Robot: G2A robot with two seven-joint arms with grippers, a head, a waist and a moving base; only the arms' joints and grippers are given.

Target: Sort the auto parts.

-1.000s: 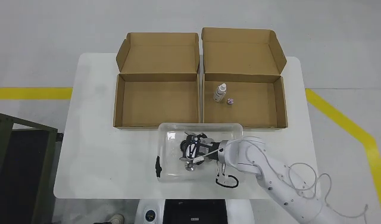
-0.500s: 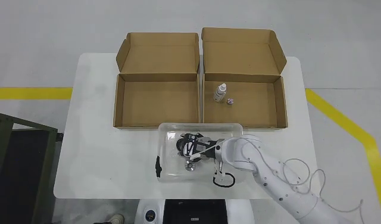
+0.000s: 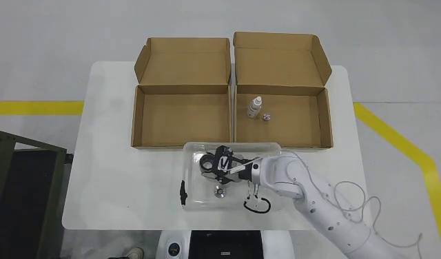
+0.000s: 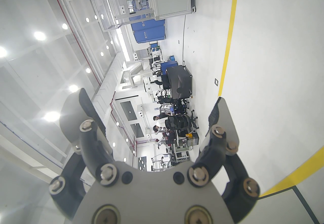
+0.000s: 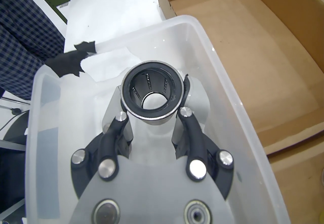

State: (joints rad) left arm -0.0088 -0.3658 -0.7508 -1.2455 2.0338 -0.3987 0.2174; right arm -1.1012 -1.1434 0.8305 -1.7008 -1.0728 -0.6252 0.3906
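White bench [image 3: 110,156], clear plastic bin [image 3: 234,144] at its near edge. In the last second the right gripper [image 3: 215,164], jaws clamped on the steel cylindrical bearing with a black end ring [image 5: 149,83], has lifted it toward the bin's far wall, nearer the left-hand open brown cardboard box [image 3: 180,118]. That looks like a delivery beginning. The left gripper [image 4: 152,103] is off the bench, jaws apart.

A: Logging the bearing sleeve [image 5: 152,114]: brushed metal shell, glossy black end ring.
B: And the bin [image 5: 218,58]: translucent plastic, smooth, glossy.
A: The box [image 5: 253,40]: brown cardboard, matt, faintly fibrous.
B: On the right gripper [image 5: 153,88]: matt grey metal plates, black plastic links, polished bolts.
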